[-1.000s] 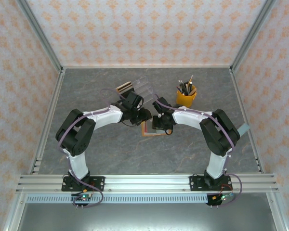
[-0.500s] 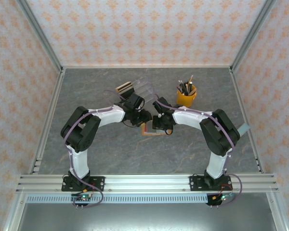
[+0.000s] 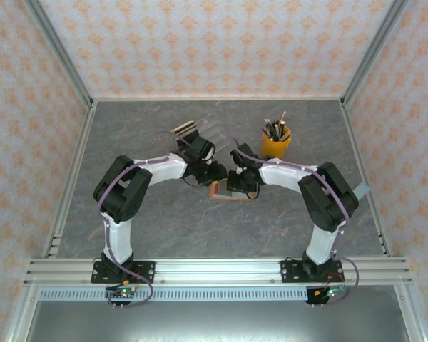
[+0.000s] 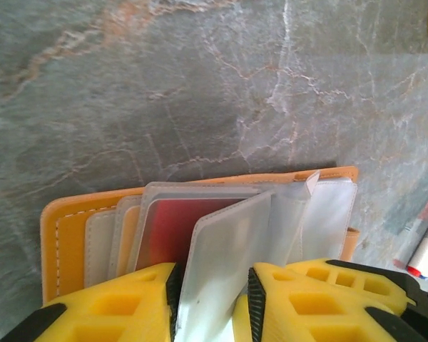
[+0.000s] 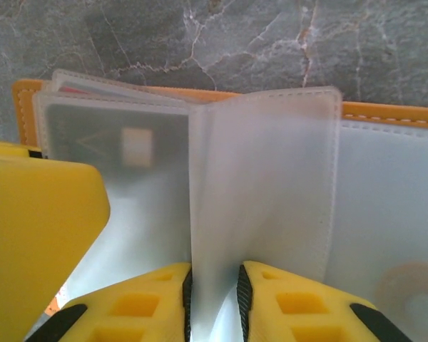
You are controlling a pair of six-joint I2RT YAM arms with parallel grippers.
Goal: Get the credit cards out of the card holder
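The orange card holder (image 3: 222,192) lies open on the table between both grippers. In the left wrist view its orange rim (image 4: 64,235) frames several frosted plastic sleeves, and a red card (image 4: 170,229) shows inside one. My left gripper (image 4: 214,274) (image 3: 215,176) has a raised sleeve (image 4: 225,242) filling the gap between its jaws. My right gripper (image 5: 214,274) (image 3: 237,188) is partly open around another upright sleeve (image 5: 264,178). Left of that one, a card with a pale square chip (image 5: 135,146) shows through a flat sleeve. The holder's orange edge (image 5: 392,112) runs behind.
A yellow cup (image 3: 275,144) of pens stands at the back right. A clear stand with a wooden block (image 3: 192,130) sits behind the left gripper. A red and white marker (image 4: 424,246) lies at the right edge of the left wrist view.
The left arm's elbow has swung rightward, bringing its wrist closer over the holder. The right arm has barely moved.
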